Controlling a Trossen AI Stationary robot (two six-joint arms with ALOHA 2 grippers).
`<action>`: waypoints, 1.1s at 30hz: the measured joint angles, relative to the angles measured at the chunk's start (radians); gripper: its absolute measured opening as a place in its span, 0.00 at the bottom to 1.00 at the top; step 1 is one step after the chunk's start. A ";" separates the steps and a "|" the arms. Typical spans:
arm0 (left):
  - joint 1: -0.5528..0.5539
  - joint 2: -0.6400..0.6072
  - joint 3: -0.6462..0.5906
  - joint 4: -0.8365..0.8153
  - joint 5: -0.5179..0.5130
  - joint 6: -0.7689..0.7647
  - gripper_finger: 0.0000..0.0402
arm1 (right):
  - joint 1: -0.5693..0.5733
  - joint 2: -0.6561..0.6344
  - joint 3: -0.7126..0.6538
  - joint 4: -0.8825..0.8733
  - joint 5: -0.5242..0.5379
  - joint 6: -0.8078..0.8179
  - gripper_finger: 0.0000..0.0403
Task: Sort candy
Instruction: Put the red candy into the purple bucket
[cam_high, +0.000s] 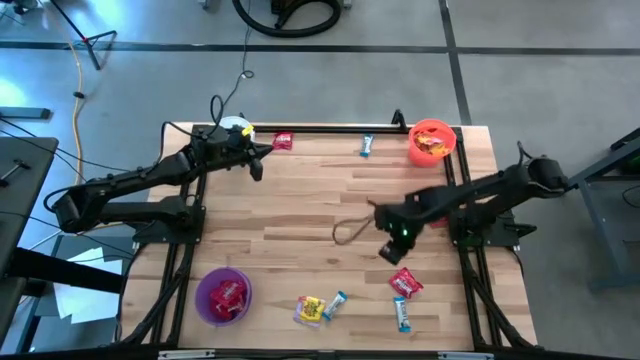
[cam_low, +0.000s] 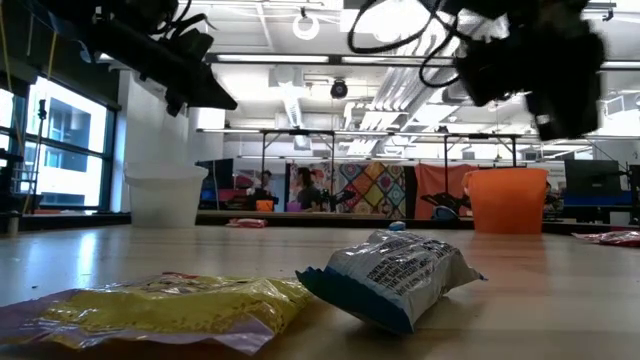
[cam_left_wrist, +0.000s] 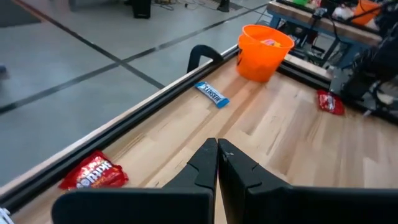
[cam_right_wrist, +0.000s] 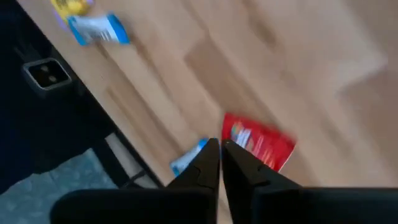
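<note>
Candy in shiny red (cam_high: 404, 282), yellow (cam_high: 310, 309) and light-blue (cam_high: 401, 313) wrappers lies scattered on the wooden table (cam_high: 300, 215); right gripper (cam_right_wrist: 220, 154), clenched empty above the red packet, should open and centre before descending, while left gripper (cam_left_wrist: 217, 163) waits clenched

Bright overhead lights; right wrist view motion-blurred.
</note>
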 joint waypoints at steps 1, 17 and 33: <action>0.000 0.000 0.000 0.000 0.000 0.016 0.00 | 0.035 0.004 0.000 0.002 0.008 0.054 0.05; 0.026 0.000 0.000 0.000 0.045 0.117 0.00 | 0.247 0.206 -0.002 -0.041 0.137 0.392 0.62; 0.028 0.000 0.000 -0.002 0.054 0.138 0.00 | 0.234 0.340 -0.015 0.052 0.006 0.251 0.42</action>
